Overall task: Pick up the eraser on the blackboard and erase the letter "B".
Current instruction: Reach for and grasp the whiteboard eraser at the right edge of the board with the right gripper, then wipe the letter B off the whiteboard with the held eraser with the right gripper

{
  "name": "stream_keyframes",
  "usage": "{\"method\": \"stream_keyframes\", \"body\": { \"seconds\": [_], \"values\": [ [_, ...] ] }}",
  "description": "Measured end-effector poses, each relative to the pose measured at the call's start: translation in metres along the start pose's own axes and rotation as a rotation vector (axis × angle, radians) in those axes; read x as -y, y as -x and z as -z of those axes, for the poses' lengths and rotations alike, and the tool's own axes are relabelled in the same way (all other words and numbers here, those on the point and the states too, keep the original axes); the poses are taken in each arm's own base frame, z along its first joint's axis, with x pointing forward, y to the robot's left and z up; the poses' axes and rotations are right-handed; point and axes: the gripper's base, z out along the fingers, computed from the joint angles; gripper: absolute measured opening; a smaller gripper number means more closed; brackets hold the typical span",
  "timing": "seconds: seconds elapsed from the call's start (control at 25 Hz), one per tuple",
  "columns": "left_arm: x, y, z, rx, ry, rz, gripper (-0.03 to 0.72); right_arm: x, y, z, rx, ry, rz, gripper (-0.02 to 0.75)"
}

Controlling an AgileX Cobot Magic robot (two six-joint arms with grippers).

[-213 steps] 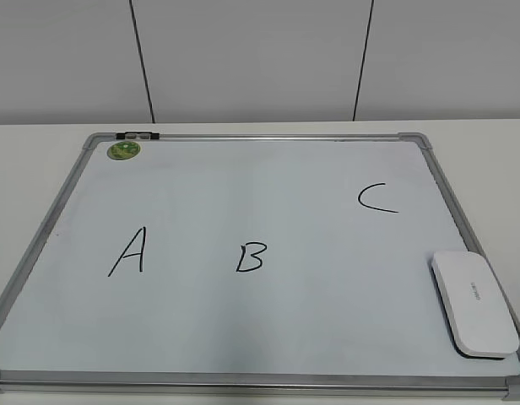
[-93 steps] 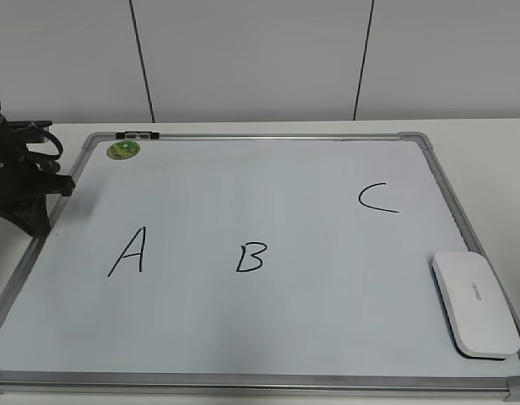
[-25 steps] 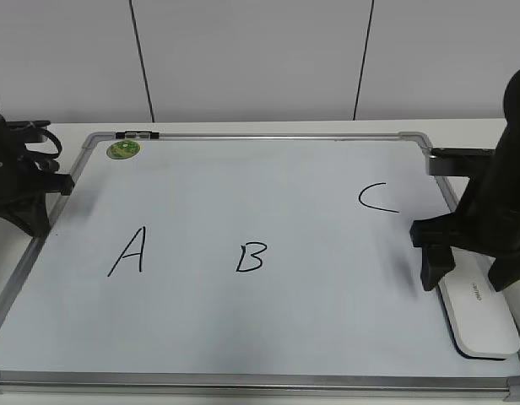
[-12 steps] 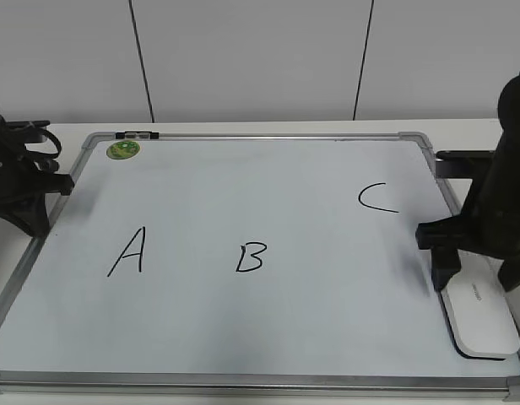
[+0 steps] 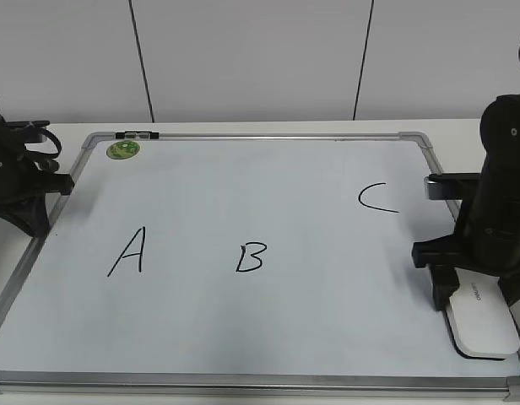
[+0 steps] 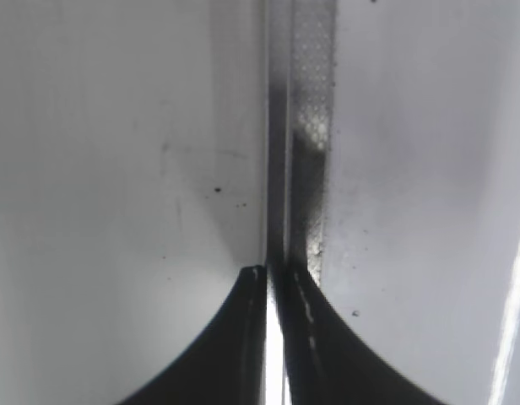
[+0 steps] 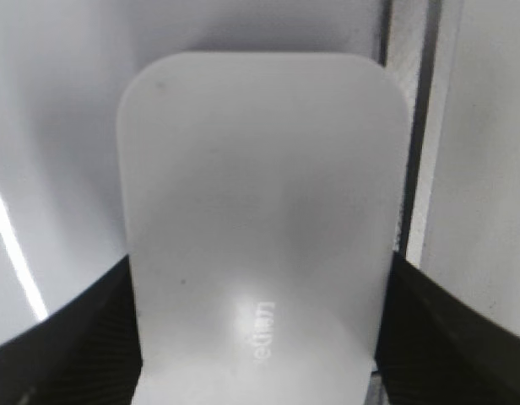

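The right gripper straddles the eraser near the bench's front right corner, jaws spread and not yet clamped, so an off-centre squeeze could skid it against the blackboard frame.

Exterior camera slants down over the blackboard; both wrist cameras look closely down at its frame.

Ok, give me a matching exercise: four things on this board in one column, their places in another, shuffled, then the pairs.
Things:
1. eraser
2. green magnet
3. letter "B"
4. left gripper

Places:
a. far left corner of the blackboard
b. near right corner, between the right gripper fingers
c. at the left frame edge
d. between the "A" and the "C"

Pairs: 1-b, 2-a, 3-d, 4-c
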Motion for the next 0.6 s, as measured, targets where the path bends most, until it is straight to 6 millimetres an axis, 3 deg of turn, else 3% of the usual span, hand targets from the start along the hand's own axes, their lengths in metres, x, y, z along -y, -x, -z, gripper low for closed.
{"method": "stream_keyframes", "body": {
  "seconds": [0.16,0.6],
  "values": [
    [0.0003,0.0,0.0,0.0,-0.003,0.002,0.042,0.0003,0.0001,0.0,0.001,-0.003,0.003,0.524],
    [0.0009,0.0,0.0,0.0,-0.01,0.008,0.043,0.0004,0.002,0.0025,-0.003,-0.01,0.004,0.519]
  ]
}}
